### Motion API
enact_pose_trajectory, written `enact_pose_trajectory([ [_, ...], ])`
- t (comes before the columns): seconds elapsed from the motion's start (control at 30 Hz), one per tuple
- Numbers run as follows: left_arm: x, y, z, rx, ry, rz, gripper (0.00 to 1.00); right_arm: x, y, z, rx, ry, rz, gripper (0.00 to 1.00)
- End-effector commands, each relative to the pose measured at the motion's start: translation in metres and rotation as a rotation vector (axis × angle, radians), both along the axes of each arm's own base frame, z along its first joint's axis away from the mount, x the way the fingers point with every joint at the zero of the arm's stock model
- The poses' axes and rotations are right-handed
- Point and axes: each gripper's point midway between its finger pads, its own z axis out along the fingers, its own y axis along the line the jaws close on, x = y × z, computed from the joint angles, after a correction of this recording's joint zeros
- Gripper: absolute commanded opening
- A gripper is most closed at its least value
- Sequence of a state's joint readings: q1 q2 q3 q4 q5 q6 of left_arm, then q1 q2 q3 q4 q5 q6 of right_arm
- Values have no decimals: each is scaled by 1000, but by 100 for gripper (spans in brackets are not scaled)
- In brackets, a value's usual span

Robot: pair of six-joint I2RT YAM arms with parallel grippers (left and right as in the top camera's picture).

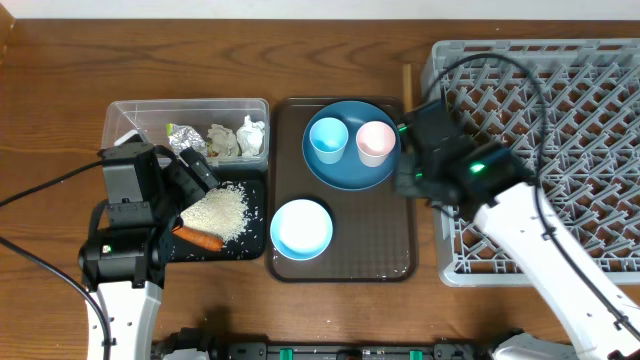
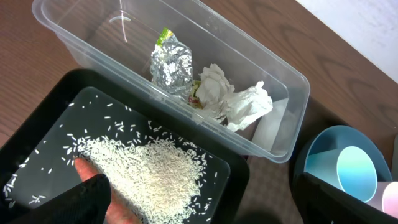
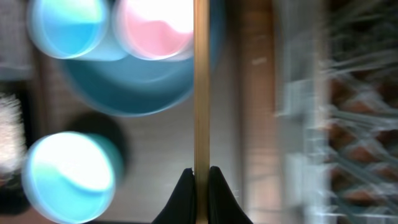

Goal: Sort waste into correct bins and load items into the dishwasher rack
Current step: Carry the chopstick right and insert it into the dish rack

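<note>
The right hand (image 3: pixel 200 174) is clenched on the wooden chopsticks (image 3: pixel 200 74), pinching them near one end so the long shaft juts straight out ahead. It sits over the right edge of the brown serving tray (image 1: pixel 385 240), just beside the dishwasher rack (image 1: pixel 560 120), which is probably where the sticks are headed. The wrist view is smeared, so I cannot tell whether it holds one stick or both.

The dark-blue plate (image 1: pixel 345 170) lies at the tray's far end, carrying the light-blue cup (image 1: pixel 328 138) and pale-pink cup (image 1: pixel 375 140). The white bowl (image 1: pixel 301 228) sits nearer the front edge; none are racked yet.

The left hand (image 1: pixel 195 172) hangs released over the black tray (image 2: pixel 236 180), holding nothing. Rice (image 2: pixel 149 174) and the carrot (image 1: pixel 198 238) lie there (food scraps together, it seems). The clear tub (image 1: pixel 120 115) behind holds the foil wrapper (image 2: pixel 171 62) and tissue wads (image 2: pixel 233 99).
</note>
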State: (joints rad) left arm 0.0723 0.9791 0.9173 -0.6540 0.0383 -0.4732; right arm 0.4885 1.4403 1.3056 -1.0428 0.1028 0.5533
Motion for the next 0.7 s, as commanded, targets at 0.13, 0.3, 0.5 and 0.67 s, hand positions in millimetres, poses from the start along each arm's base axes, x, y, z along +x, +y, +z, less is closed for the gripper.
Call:
enact_pose_trajectory([
  [0.13, 2, 3, 8, 11, -17, 2, 95, 3, -71, -9, -201, 63, 107, 1],
  [0.3, 2, 3, 8, 11, -17, 2, 95, 6, -96, -15, -212, 92, 31, 1],
  [0.5, 2, 3, 8, 11, -17, 3, 95, 10, -108, -29, -222, 89, -5, 1],
  [0.67, 2, 3, 8, 11, -17, 3, 96, 8, -108, -43, -223, 97, -4, 1],
])
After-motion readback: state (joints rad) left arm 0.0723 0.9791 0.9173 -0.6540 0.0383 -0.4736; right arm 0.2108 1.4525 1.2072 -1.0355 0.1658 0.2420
